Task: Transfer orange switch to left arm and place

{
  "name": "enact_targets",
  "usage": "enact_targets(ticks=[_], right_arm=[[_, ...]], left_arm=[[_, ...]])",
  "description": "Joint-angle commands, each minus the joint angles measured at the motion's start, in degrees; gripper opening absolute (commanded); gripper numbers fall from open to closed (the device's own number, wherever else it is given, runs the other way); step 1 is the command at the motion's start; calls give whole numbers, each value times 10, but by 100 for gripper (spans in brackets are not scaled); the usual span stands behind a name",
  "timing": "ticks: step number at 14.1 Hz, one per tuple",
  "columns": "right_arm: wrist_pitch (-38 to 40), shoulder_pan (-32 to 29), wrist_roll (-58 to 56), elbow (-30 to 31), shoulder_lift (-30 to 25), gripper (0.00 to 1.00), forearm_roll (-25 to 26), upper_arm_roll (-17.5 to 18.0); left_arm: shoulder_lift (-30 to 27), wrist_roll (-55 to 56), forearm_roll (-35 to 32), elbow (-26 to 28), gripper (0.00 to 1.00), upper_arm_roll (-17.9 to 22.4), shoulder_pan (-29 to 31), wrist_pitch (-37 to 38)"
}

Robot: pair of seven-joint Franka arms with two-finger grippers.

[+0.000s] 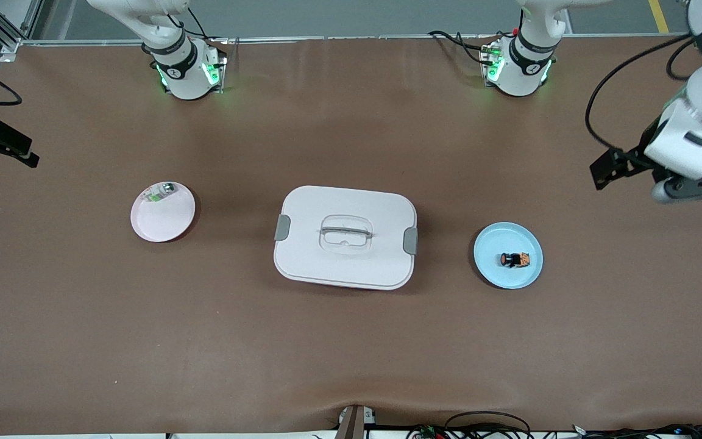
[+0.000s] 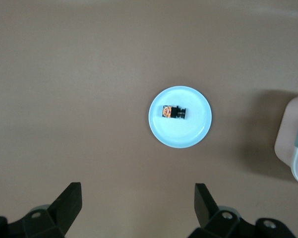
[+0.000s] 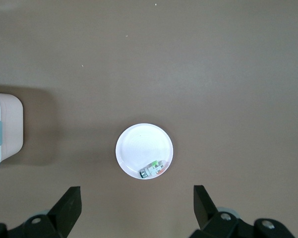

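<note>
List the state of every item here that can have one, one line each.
box: lid on, side latches down, standing between the two plates.
orange switch: lying on its side on the blue plate, not held.
green-and-white component: lying at the rim of the pink plate.
left gripper: open, empty, up in the air.
right gripper: open, empty, up in the air.

The box [image 1: 345, 236] sits mid-table [image 1: 351, 353], between two plates. Toward my left arm's end lies one plate [image 1: 507, 255] with the orange switch [image 1: 515, 260] on it, near its middle. Toward my right arm's end lies the other plate [image 1: 163, 211], carrying a small component [image 1: 162, 192] at its rim, on the part farther from the front camera. Both plates stand apart from the box.
</note>
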State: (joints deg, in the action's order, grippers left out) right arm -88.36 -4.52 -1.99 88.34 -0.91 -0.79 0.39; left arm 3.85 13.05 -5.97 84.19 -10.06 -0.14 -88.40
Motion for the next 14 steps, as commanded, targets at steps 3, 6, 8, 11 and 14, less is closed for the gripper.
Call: enact_targets(ticks=[3, 6, 8, 11, 14], right_arm=[[6, -9, -3, -14, 7, 100, 2, 7], [6, -9, -3, -17, 7, 100, 2, 7], [6, -9, -3, -20, 7, 100, 3, 7], [7, -8, -3, -20, 7, 100, 3, 7], [6, -7, -1, -20, 7, 100, 3, 7]], left_arm=[[-35, -106, 55, 4, 100, 107, -49, 22], [-43, -121, 56, 5, 100, 112, -47, 30], [-47, -126, 57, 9, 100, 112, -43, 34], [-50, -128, 57, 9, 100, 113, -44, 55], [-48, -162, 54, 7, 100, 113, -43, 55]])
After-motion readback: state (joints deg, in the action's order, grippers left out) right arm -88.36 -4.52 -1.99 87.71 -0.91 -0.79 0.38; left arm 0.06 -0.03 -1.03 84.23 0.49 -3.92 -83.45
